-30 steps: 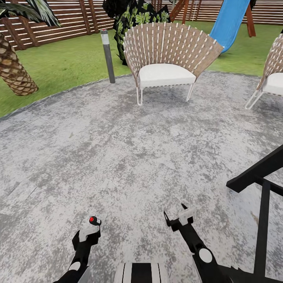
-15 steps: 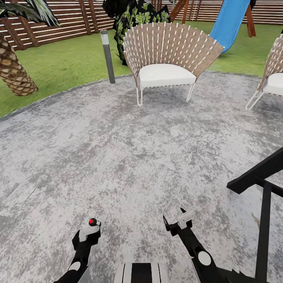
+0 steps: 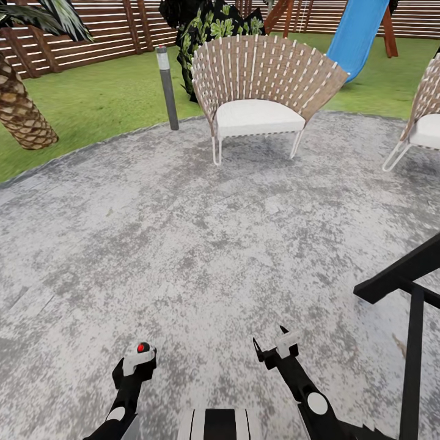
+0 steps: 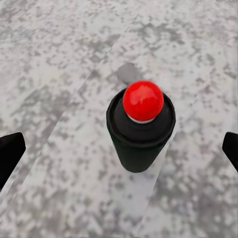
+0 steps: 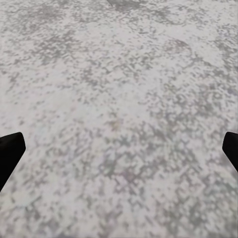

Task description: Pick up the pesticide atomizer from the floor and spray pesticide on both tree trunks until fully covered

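The pesticide atomizer [image 4: 141, 134], a small dark bottle with a red ball top, stands upright on the mottled grey floor [image 3: 201, 244]. In the head view its red top [image 3: 142, 347] shows just past my left gripper [image 3: 139, 357]. That left gripper [image 4: 119, 148] is open, its fingertips [image 4: 10, 153] wide apart on either side of the bottle and not touching it. My right gripper [image 3: 270, 339] hangs open over bare paving [image 5: 119, 89], empty. The garden lawn [image 3: 104, 98] lies beyond the paving. A palm tree is in view.
A wicker chair [image 3: 260, 79] with a white cushion stands ahead, and a second chair [image 3: 425, 116] at the right edge. A grey lamp post [image 3: 166, 85] and a scaly palm trunk [image 3: 21, 110] stand to the left. A black frame [image 3: 409, 293] is close on my right. A slat fence [image 3: 91, 36] and a blue slide [image 3: 357, 30] stand behind.
The near things, the atomizer, the right gripper and the black frame, have slid slightly down the head view while the chairs stay put. The left gripper remains open around the bottle.
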### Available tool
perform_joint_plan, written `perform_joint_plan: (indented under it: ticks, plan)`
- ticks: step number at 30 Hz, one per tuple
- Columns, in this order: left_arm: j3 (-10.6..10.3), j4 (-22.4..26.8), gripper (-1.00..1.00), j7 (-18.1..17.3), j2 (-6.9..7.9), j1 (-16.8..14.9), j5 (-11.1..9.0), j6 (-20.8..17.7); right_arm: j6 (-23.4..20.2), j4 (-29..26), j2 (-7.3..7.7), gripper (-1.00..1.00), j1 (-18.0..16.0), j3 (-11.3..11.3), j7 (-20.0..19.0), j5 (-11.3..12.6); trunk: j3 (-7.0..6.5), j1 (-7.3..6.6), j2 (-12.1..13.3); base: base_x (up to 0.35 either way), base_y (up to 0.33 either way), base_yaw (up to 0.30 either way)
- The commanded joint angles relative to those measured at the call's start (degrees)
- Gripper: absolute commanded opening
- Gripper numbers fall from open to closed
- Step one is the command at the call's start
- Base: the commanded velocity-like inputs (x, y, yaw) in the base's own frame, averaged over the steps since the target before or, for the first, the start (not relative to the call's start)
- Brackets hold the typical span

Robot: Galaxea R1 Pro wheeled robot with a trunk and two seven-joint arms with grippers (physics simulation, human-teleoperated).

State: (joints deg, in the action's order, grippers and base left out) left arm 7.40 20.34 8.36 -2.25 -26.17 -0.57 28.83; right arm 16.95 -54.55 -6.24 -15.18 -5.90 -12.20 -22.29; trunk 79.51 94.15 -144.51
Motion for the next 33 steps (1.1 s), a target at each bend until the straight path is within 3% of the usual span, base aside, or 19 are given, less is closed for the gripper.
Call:
perform_joint_plan:
  ticks: [1, 33]
  plan:
    - [0.07, -0.03, 1.0, 0.08, -0.02, -0.03, -0.05, 0.18, 0.26, 0.02, -0.09, 1.0, -0.03, -0.35, -0.45, -0.38, 0.03, 0.0, -0.01, 0.061, 0.0, 0.0]
    - [0.16, 0.04, 1.0, 0.16, -0.03, -0.05, -0.14, 0.26, 0.23, 1.67, -0.09, 1.0, -0.03, -0.35, -0.45, -0.38, 0.03, 0.0, -0.01, 0.018, 0.0, 0.0]
